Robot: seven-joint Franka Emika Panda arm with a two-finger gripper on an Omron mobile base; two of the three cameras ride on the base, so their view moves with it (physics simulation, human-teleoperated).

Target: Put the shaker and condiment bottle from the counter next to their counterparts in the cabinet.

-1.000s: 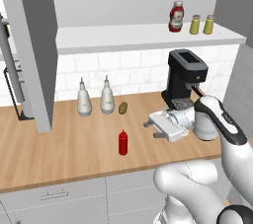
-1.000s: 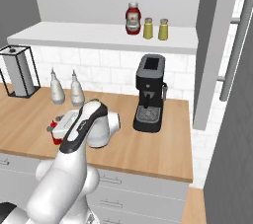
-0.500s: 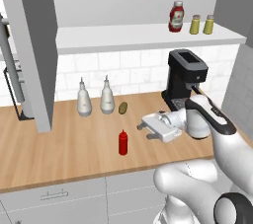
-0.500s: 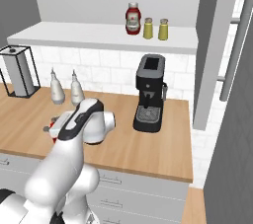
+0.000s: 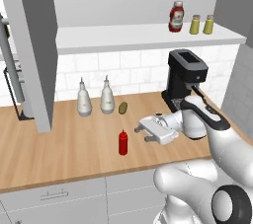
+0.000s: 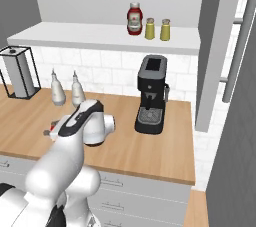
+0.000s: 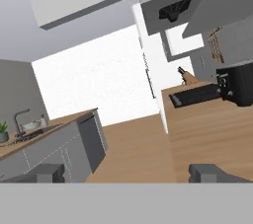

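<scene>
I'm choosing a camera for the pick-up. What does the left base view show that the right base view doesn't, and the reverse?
Left base view: the condiment bottle upright on the counter, the shaker behind it, the open gripper right of the bottle. Right base view: a wire stand seen whole, a tall handle. Both: coffee machine, spouted bottles, counterparts in the cabinet.

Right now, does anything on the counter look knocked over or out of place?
Yes: the shaker lies on its side on the counter, beside the two spouted bottles. The red condiment bottle stands upright by the open claw.
</scene>
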